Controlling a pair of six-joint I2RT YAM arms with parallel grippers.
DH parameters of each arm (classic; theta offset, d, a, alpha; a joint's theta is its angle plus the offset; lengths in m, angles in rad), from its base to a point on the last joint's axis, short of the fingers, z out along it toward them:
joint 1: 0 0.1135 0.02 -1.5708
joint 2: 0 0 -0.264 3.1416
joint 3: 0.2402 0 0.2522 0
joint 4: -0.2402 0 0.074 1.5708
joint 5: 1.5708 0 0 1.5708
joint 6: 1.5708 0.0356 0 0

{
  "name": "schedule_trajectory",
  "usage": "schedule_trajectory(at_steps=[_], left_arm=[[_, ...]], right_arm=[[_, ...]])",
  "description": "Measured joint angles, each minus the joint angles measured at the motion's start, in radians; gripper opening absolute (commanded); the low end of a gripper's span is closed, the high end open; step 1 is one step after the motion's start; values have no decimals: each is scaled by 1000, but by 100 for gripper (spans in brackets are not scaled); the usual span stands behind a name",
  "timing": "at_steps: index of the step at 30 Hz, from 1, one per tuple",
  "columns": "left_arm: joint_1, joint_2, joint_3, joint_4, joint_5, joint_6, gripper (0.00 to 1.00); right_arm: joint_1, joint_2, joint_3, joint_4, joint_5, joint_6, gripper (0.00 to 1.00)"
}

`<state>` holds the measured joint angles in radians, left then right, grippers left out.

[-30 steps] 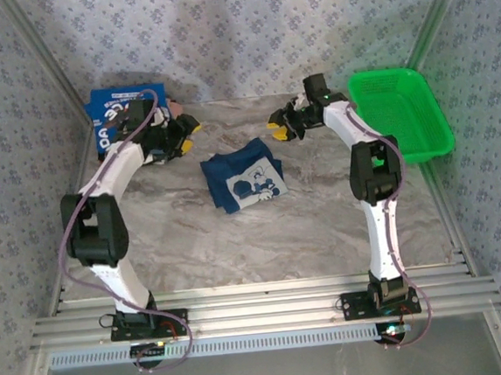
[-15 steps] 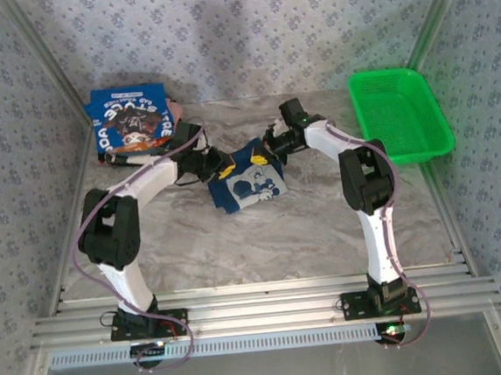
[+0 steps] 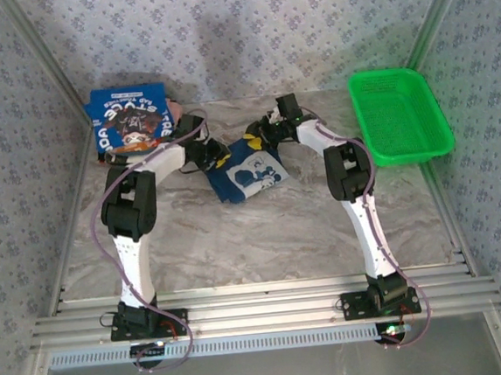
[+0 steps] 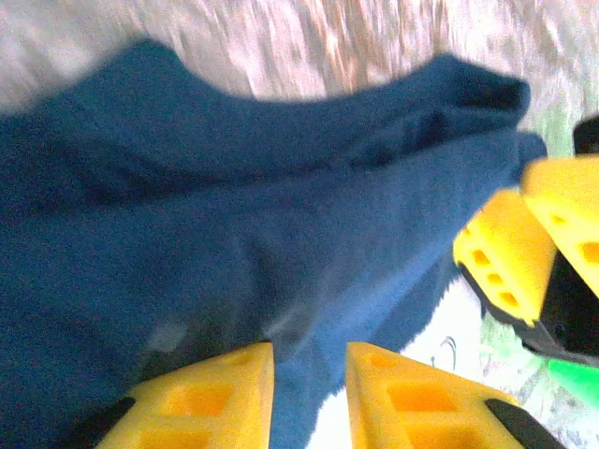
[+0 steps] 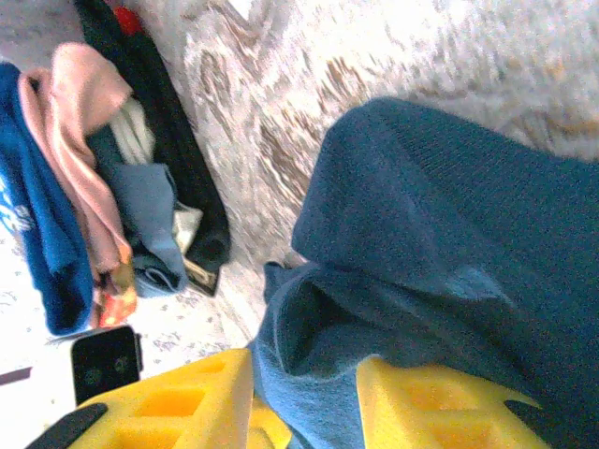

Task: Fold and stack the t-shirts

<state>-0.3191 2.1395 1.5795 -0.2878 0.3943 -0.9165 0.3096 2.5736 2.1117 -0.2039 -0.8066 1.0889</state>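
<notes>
- Table (image 3: 238, 241): marbled top. The open stretch between the centre and the back-left corner is the likely carry route.
- Green basket (image 3: 399, 113): back right, well apart from the work and not part of this step.
- Bright blue shirt (image 3: 130, 119): folded, on top of a pile in the back-left corner. I take this as the stacking target.
- Navy shirt (image 3: 248, 177): folded, lying at the table's centre with the pale print facing up. Both arms meet at its far edge.
- Left gripper (image 3: 216, 161): at the far-left corner of the navy shirt. From its wrist camera, its fingers (image 4: 201, 398) stand close together with navy cloth below them, not pinched.
- Right gripper (image 3: 258, 139): at the far-right corner. Its fingers (image 5: 440, 412) sit a little wider, with bunched navy cloth filling the gap, but they are opening, not pinching it.
- Step in hand (judgement): take the folded shirt by its two far corners and carry it to the pile.
- Doing it well:
  - Catch every layer in each pinch, or the fold will open.
  - Raise both sides together and level.
  - Hold the spacing between the grippers constant so the cloth neither sags nor stretches.
  - Lower it square over the bright blue shirt before letting go.
- Risk: the grippers sit near each other, so they need to stay clear of each other on the way.
</notes>
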Motion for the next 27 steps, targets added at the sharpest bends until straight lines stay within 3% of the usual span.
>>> schedule_trajectory(at_steps=[6,11,17,20,27], left_arm=[[49,19,65,2,2,5,56],[42,-116,42,-26,2,14,68],[22,-496,-127,-127,-43,46,77],[2,-610,-244,-161,-87,45,78],[-91,-530,-389,-212,-226,10,79]], right_arm=[[-2,20,6,58,3,60,47],[-3,-40,-31,33,3,2,62],[-21,-352,-209,-76,9,-176,86],[-29,-533,-296,-116,23,-278,88],[-13,-873,-563,-154,33,-430,91]])
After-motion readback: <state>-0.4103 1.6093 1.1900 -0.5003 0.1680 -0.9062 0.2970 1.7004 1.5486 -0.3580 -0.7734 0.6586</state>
